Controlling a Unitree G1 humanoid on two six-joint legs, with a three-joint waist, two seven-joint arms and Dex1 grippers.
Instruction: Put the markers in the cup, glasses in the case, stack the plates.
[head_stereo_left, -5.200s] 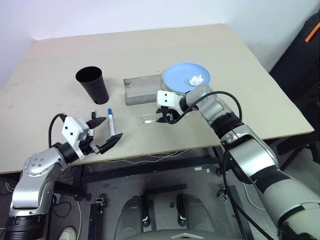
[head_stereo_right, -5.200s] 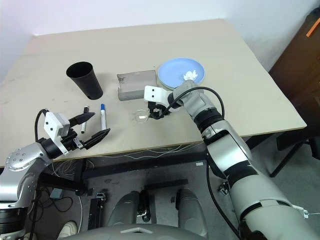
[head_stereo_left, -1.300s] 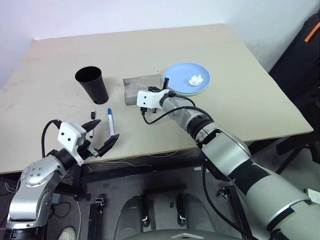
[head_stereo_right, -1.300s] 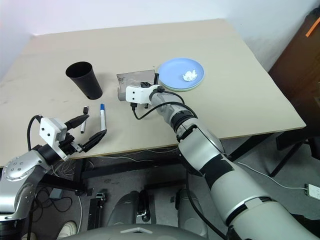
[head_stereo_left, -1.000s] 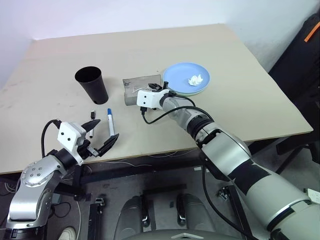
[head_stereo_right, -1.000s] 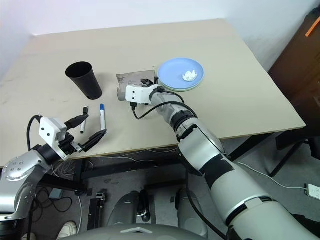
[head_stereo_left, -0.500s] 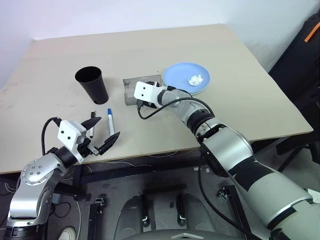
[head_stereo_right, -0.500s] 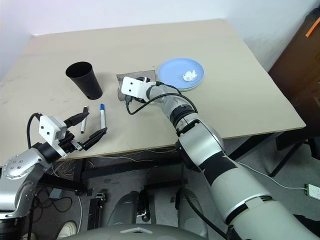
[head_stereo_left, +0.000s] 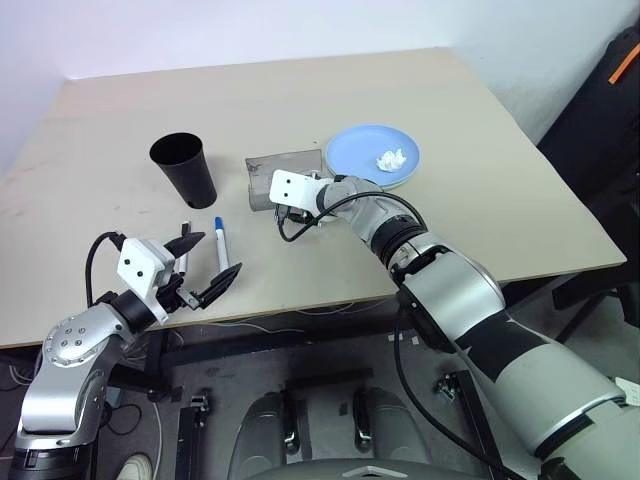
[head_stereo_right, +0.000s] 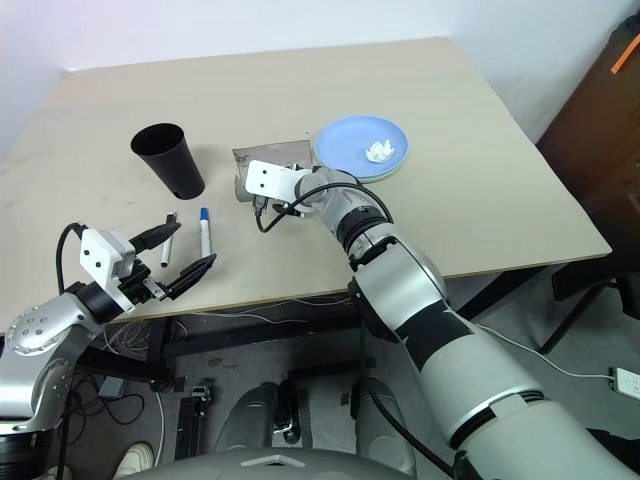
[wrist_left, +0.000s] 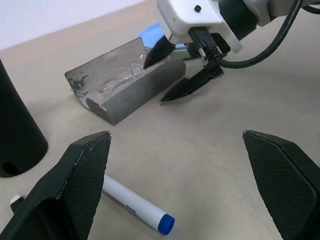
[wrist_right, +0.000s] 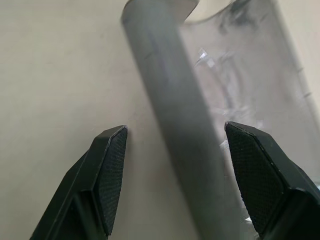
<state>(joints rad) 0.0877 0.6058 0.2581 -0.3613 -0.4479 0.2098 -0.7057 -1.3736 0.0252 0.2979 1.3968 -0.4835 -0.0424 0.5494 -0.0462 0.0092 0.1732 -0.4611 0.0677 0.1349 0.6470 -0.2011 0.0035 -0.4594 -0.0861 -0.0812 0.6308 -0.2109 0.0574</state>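
Right tool (wrist_left: 175, 70) straddles near wall of open case (head_stereo_left: 285, 175): one finger inside, one outside on surface (head_stereo_left: 480, 200). Glasses (wrist_left: 120, 80) lie in case, just beside inner finger. Stacked plates (head_stereo_left: 372, 160) right of that tool, touching case end; paper wad (head_stereo_left: 391, 159) on top plate. Cup (head_stereo_left: 185, 170) well left of it. Left tool (head_stereo_left: 205, 265) hovers at surface's near edge; two markers (head_stereo_left: 221, 242) lie just ahead of it, between it and cup.
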